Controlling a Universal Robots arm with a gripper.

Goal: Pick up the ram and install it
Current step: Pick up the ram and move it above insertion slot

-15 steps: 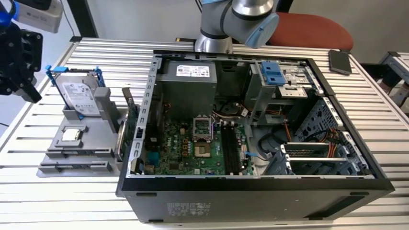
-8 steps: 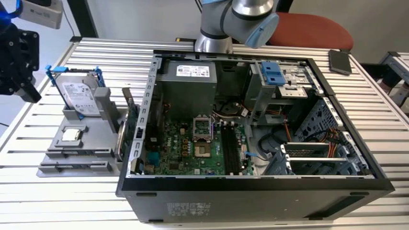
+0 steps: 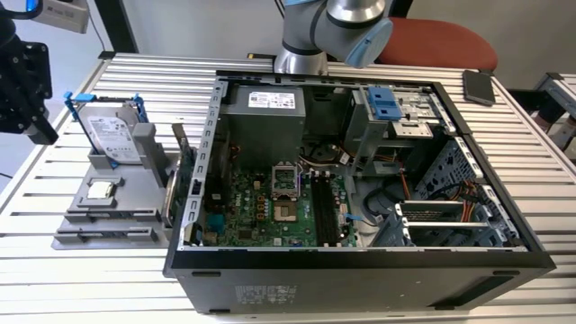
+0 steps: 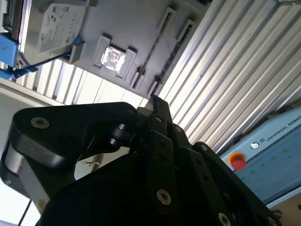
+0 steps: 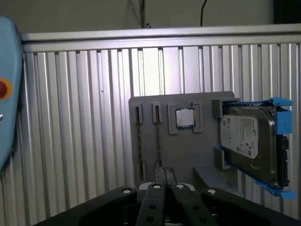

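The ram shows as a thin dark strip standing on edge in a narrow slot of the grey holder, beside the silver chip; in the second wrist view it is the strip. A similar strip fills the neighbouring slot. My black gripper hangs high above the slatted table at the exterior view's left. In both wrist views its fingertips meet, shut on nothing, in line with the near end of the ram's slot.
The open computer case fills the table's middle, its motherboard's black memory slots bare. The holder also carries a hard drive in a blue frame, a silver chip and a green card. A pendant lies nearby.
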